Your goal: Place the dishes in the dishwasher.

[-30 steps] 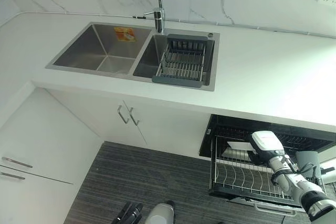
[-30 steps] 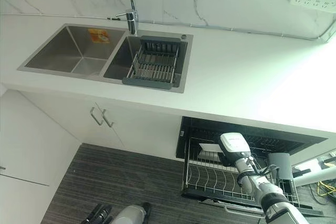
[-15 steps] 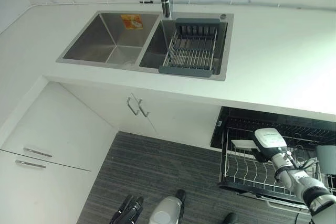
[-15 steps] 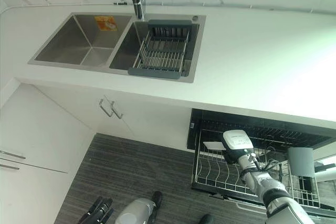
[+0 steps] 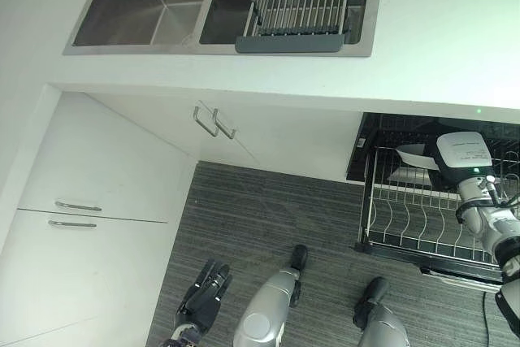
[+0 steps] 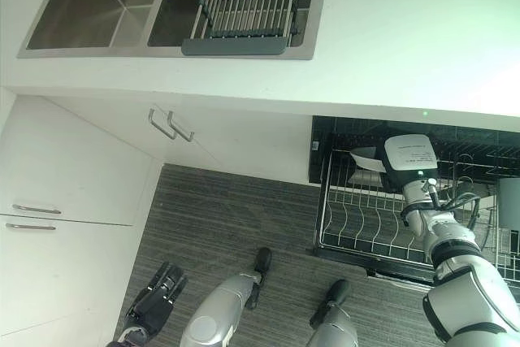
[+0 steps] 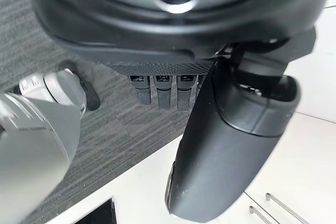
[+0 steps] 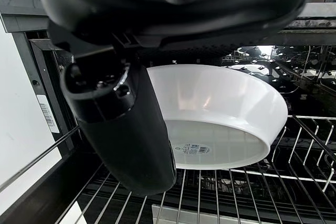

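A white desk is seen from above, with a steel double sink let into it. A grey wire drainer rack is laid across the sink basin nearer the dishwasher. Below the desk, white cabinet doors with two metal handles are set under the sink, and white drawers are placed on the side of the sink away from the dishwasher. A grey striped floor is spread in front of the cabinets.

Beside the sink cabinet, under the desk, the dishwasher is open as a dark cavity, and its wire rack is pulled out over the floor. A grey cup-like holder is seen at the rack's far side from the sink.

A white bowl is held tilted on its edge over the rack, at the rack's back corner nearest the sink cabinet, close to the dishwasher's dark inner wall. A small label is carried on the bowl's underside.

The right hand is reached into the dishwasher, and its thumb is laid against the bowl's rim, so the bowl is gripped by it; the fingers behind the bowl cannot be made out.

The left hand is hung low over the floor, well apart from the dishwasher, in front of the drawers. Its fingers are loosely extended and nothing is held in it.
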Robot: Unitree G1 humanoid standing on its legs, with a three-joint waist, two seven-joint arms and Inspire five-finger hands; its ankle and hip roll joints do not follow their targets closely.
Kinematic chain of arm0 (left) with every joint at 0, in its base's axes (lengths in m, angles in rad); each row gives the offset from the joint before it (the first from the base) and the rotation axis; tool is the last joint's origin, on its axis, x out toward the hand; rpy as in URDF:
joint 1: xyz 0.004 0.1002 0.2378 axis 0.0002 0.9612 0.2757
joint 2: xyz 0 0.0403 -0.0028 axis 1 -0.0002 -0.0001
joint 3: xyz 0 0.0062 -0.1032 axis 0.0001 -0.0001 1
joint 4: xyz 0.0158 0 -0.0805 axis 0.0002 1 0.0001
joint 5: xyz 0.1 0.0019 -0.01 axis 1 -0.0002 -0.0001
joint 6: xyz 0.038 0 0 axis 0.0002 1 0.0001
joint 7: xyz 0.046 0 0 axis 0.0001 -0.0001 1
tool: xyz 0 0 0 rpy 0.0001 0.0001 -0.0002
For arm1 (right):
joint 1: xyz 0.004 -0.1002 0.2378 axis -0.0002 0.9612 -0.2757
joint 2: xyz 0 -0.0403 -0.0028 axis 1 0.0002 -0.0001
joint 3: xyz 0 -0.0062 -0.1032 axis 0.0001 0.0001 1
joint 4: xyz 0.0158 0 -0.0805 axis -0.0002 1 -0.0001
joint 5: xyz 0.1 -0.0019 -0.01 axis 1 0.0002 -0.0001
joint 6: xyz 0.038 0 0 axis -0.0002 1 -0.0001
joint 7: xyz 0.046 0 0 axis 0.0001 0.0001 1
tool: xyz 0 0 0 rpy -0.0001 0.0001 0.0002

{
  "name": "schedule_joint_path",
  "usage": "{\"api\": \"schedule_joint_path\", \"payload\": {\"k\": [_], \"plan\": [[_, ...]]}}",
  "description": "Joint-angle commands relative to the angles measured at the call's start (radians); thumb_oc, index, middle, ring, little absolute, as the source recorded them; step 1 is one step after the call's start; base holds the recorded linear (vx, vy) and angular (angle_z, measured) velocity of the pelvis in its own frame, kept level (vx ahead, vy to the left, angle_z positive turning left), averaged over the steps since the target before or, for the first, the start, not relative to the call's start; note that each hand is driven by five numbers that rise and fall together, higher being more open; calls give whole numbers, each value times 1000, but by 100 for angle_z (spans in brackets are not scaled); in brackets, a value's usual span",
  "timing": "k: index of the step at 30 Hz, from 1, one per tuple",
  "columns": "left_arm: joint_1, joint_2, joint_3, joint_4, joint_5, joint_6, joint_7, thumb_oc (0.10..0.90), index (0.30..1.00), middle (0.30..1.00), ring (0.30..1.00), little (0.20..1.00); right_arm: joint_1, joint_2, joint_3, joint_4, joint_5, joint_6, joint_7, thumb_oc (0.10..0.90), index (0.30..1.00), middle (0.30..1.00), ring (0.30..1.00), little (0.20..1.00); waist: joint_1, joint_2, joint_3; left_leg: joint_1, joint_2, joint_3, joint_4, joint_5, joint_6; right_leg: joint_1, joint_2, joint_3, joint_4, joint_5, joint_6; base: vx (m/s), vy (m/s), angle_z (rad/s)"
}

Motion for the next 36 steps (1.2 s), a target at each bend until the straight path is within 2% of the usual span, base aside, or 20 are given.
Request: {"api": "schedule_joint_path", "payload": {"k": [1,2,3,8,15,21,24,26,30,31,32,33,36], "plan": [[45,77,-34,-39,-41,-44,-38,800,900,900,900,900,-113,-30,35,-10,70,-9,-23,580,571,571,571,571,10,-30,-85,-26,70,65,83,-91,-51,15,-40,2,35,-53,45,0,0,0],[40,78,-31,-42,-37,-44,-35,800,900,900,900,900,-112,-24,38,-8,79,-12,-5,750,825,825,825,825,8,-35,-85,-27,74,67,83,-93,-50,11,-39,5,35,-53,45,-20,-18,-3],[36,80,-30,-44,-34,-46,-33,800,900,900,900,900,-111,-18,39,-6,84,-17,16,800,900,900,900,900,8,-41,-85,-28,76,69,83,-95,-50,10,-37,6,35,-53,45,-34,-37,-4],[-2,98,-30,-52,-24,-40,-12,800,900,900,900,900,-110,17,43,8,122,-28,93,800,900,900,900,900,3,-70,-75,-31,90,78,83,-100,-48,-4,-27,15,35,-47,44,-34,-38,-7],[-54,110,-22,-58,9,-25,24,800,900,900,900,900,-117,58,20,21,181,-8,174,800,900,900,900,900,-2,-103,-65,-31,106,86,83,-105,-45,-19,-10,34,35,-38,45,-36,-26,-10],[-81,116,-17,-62,25,-16,47,800,900,900,900,900,-111,77,9,21,200,11,199,800,900,900,900,900,-6,-117,-67,-25,113,96,83,-110,-44,-23,-3,47,35,-34,46,-17,3,-5],[-90,119,-16,-71,36,-8,66,800,900,900,900,900,-105,84,2,15,237,39,217,800,900,900,900,900,-8,-126,-68,-19,117,103,83,-115,-43,-24,0,56,35,-33,48,-4,-1,-6],[-93,121,-15,-72,44,-2,71,800,900,900,900,900,-102,89,-8,14,269,33,233,800,900,900,900,900,-8,-130,-69,-16,120,105,83,-117,-44,-24,2,59,35,-33,48,-3,-4,-7],[-98,120,-15,-70,61,8,75,800,900,900,900,900,-97,102,-33,8,381,26,284,800,900,900,900,900,-12,-137,-71,-9,124,112,83,-121,-45,-23,8,69,35,-33,46,3,7,-8],[-103,119,-18,-70,68,10,80,800,900,900,900,900,-98,110,-50,-2,479,20,353,800,900,900,900,900,-16,-142,-69,-6,127,115,83,-122,-46,-25,12,76,35,-32,45,-1,15,-15],[-103,120,-18,-73,69,13,82,800,900,900,900,900,-95,114,-55,-7,526,27,376,800,900,900,900,900,-17,-143,-69,-5,128,116,83,-123,-46,-25,13,79,35,-32,44,-5,19,-16],[-107,121,-18,-74,72,17,85,800,900,900,900,900,-91,123,-70,-6,607,63,442,800,900,900,900,900,-20,-146,-68,-2,129,117,83,-124,-46,-26,15,84,35,-32,43,-2,13,-11],[-114,124,-19,-77,76,22,91,800,900,900,900,900,-91,137,-86,-3,693,117,561,800,900,900,900,900,-23,-152,-65,3,132,120,83,-127,-47,-26,18,92,35,-32,41,-4,10,-7]]}}
